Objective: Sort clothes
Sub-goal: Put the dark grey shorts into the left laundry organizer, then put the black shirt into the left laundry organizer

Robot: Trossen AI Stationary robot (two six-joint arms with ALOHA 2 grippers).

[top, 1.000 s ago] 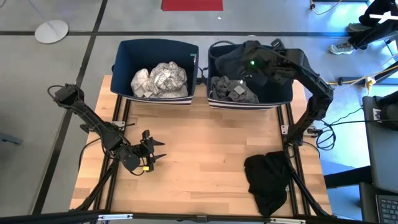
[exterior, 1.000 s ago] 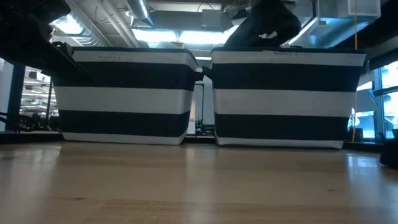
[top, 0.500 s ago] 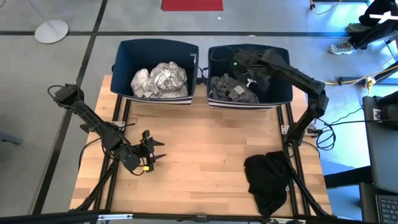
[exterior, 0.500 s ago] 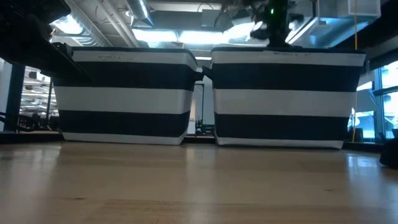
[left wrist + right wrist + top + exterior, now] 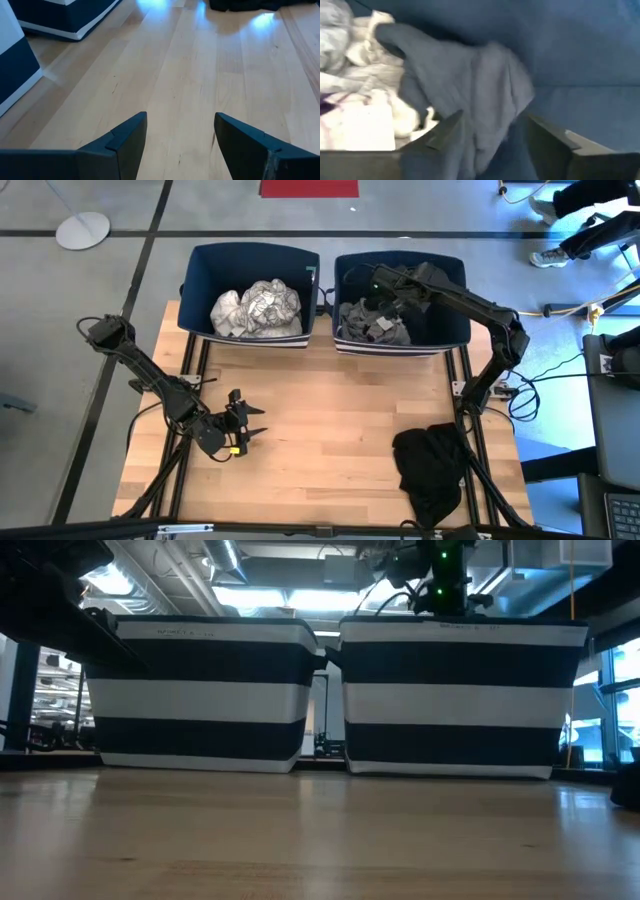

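Most sorting looks done: white clothes (image 5: 256,308) fill the upper-left bin (image 5: 196,280), grey and dark ones (image 5: 374,320) the upper-right bin (image 5: 458,320). 1 black garment (image 5: 430,470) remains on the table (image 5: 330,430), lower right. The right gripper (image 5: 380,278) hangs over the right bin, fingers parted around grey fabric. The left gripper (image 5: 247,426) waits lower left, open and empty.
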